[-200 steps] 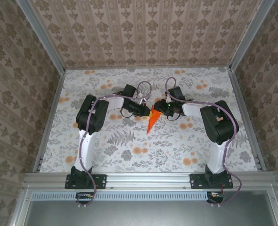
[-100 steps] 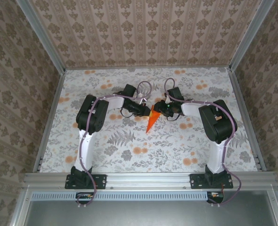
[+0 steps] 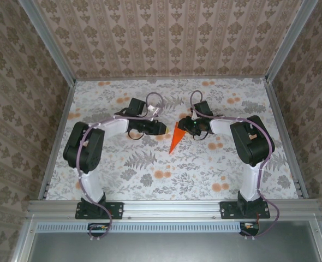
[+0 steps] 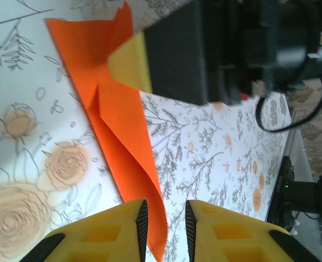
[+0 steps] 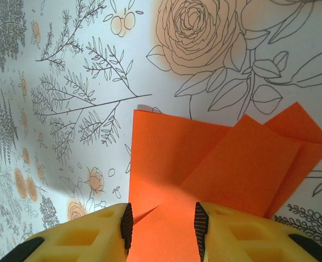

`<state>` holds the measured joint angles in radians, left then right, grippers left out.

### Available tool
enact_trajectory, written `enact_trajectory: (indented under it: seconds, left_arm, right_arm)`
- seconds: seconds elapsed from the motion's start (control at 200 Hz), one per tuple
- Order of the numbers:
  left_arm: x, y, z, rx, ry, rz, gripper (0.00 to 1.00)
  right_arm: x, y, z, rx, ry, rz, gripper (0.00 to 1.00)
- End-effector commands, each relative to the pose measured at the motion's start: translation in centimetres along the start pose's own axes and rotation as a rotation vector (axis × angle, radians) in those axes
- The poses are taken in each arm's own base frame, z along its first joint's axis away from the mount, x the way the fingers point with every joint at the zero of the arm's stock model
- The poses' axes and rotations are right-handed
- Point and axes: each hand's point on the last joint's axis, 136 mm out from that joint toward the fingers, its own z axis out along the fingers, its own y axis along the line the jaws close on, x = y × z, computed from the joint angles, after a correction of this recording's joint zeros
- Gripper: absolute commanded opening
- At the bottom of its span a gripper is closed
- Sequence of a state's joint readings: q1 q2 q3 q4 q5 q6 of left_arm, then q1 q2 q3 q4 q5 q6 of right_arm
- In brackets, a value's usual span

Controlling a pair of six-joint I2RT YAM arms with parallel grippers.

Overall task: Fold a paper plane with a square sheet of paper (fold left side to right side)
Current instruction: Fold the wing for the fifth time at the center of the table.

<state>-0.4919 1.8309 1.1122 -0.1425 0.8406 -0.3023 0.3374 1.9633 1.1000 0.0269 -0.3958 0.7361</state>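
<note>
The square sheet of paper (image 3: 175, 140), bright orange and creased to a narrow point aimed at me, lies mid-table. My left gripper (image 3: 163, 129) sits just left of its wide end. In the left wrist view its jaws (image 4: 164, 229) stand apart, with nothing between them, the sheet lying beyond and below them. My right gripper (image 3: 184, 126) is at the wide end from the right. Its open jaws (image 5: 161, 232) straddle the folded layers (image 5: 215, 158), and one yellow fingertip (image 4: 129, 64) rests on the sheet.
The floral tablecloth (image 3: 150, 174) covers the table, with patterned walls on three sides and metal rails (image 3: 281, 131) along the edges. The left arm's elbow (image 3: 84, 144) juts out to the left. Purple cables loop above both wrists.
My left gripper's jaws have parted from shut and it has drawn back a little to the left, its elbow swinging outward. The right arm and the sheet stay put.
</note>
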Motion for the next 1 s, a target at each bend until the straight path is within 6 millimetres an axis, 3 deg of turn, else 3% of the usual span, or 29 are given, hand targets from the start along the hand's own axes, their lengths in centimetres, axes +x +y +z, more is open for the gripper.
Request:
enact_trajectory:
  seconds: [0.0,0.16,0.28,0.56,0.995]
  left_arm:
    - [1.7,-1.3,1.1,-0.002,0.004,0.003,0.26]
    - [3.0,-3.7,3.3,0.022,0.045,0.027,0.25]
    - [3.1,-4.3,4.7,0.024,0.063,0.035,0.24]
    - [3.8,-2.9,7.3,-0.043,0.126,0.041,0.24]
    - [4.1,-1.1,8.0,-0.123,0.177,0.028,0.26]
  right_arm:
    - [2.6,-4.1,1.3,0.133,0.081,0.06,0.38]
    - [2.8,-4.5,1.3,0.146,0.09,0.058,0.36]
    - [2.9,-4.5,1.4,0.147,0.092,0.057,0.36]
    - [3.0,-4.5,1.5,0.144,0.101,0.057,0.36]
    - [3.0,-4.5,1.5,0.15,0.102,0.055,0.36]
